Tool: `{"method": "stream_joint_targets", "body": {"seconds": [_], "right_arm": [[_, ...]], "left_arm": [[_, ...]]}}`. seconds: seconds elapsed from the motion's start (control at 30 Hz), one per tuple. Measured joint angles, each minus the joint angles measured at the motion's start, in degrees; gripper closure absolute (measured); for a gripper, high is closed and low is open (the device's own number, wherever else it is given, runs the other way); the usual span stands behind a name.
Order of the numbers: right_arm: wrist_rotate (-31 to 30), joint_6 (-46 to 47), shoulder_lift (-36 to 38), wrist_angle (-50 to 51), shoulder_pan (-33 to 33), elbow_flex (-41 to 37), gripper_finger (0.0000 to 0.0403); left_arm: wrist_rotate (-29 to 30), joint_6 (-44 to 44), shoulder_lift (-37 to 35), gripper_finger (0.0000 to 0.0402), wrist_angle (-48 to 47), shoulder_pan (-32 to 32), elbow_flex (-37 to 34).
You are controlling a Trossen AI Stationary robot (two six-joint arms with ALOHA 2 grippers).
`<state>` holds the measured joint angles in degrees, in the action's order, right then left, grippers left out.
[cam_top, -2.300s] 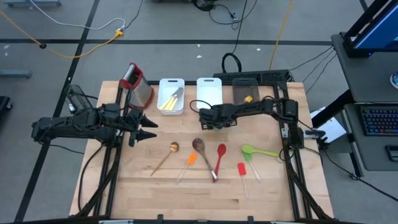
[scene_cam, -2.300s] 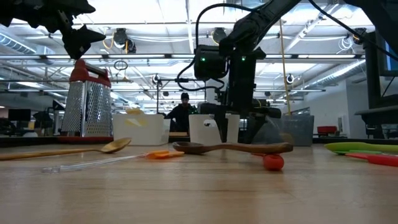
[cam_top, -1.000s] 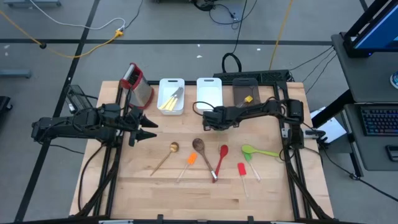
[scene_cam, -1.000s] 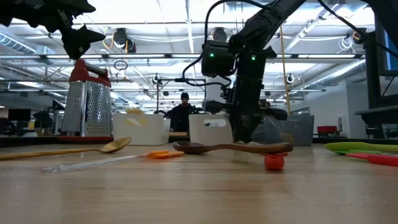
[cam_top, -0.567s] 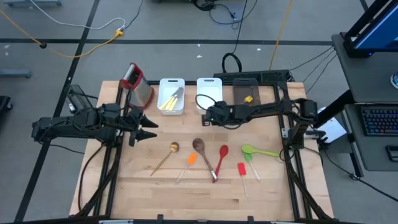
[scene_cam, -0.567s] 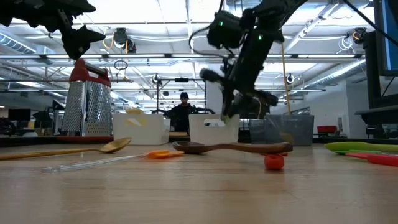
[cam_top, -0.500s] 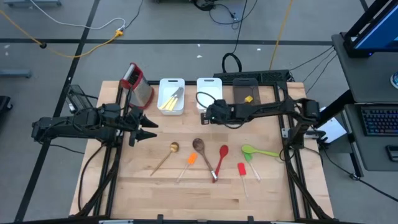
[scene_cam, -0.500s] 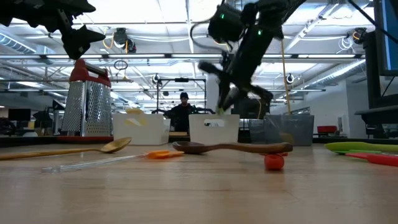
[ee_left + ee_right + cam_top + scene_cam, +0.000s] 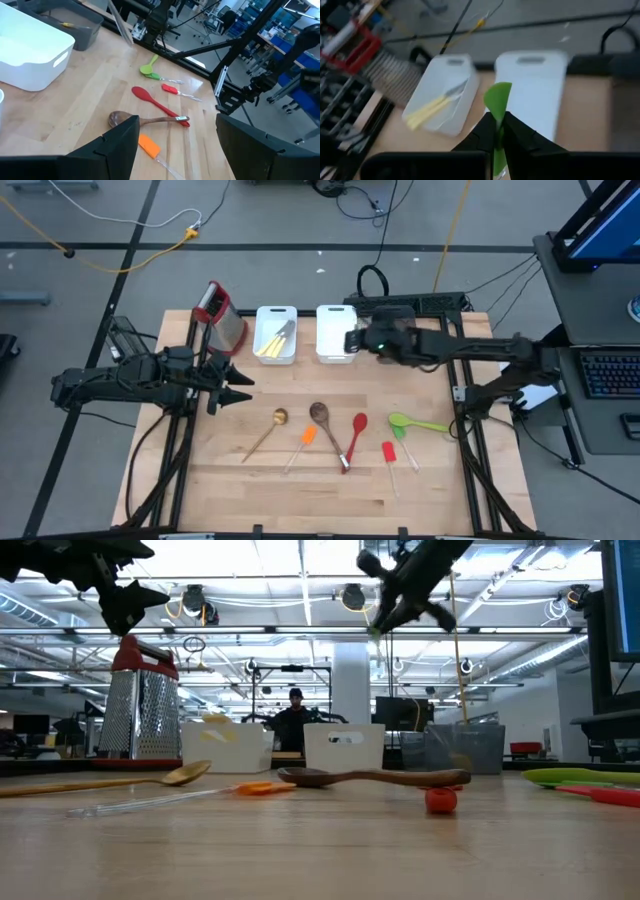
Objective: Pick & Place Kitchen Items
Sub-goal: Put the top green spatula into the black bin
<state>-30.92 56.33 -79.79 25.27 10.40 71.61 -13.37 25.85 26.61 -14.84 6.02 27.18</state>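
Green mini spatula [image 9: 497, 102] is sitting pinched between the closed fingers of the right gripper [image 9: 496, 131], hanging in the air over the middle white bin [image 9: 337, 332]. Going left to right: the left gripper [image 9: 235, 386] is hovering with fingers spread and empty beside the box grater [image 9: 220, 315]; a wooden spoon [image 9: 322, 416], red spoon [image 9: 355, 430] and lime-green spoon [image 9: 412, 422] are lying on the table [image 9: 300, 490].
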Motion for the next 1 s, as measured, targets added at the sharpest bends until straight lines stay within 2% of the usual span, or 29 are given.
{"method": "stream_joint_targets", "body": {"seconds": [0.23,0.43,0.6,0.77,1.0], "right_arm": [[-8.00,-5.59,7.42,7.10,5.21,0.02,0.0392],[-9.19,-9.19,9.45,11.69,12.85,0.02,0.0392],[-2.07,-7.65,8.56,15.54,21.17,0.06,0.0392],[9.71,-6.93,6.51,16.28,29.17,0.07,0.0392],[16.02,-8.80,0.55,16.61,33.99,0.11,0.0393]], "left_arm": [[0.45,0.27,0.00,0.0133,0.10,0.00,0.00],[2.36,1.92,0.02,0.0133,0.12,0.00,0.00],[3.51,3.23,0.00,0.0133,0.09,0.00,0.00],[3.52,3.91,0.02,0.0133,0.10,0.00,0.00],[4.26,3.96,0.00,0.0133,0.10,0.00,0.00]]}}
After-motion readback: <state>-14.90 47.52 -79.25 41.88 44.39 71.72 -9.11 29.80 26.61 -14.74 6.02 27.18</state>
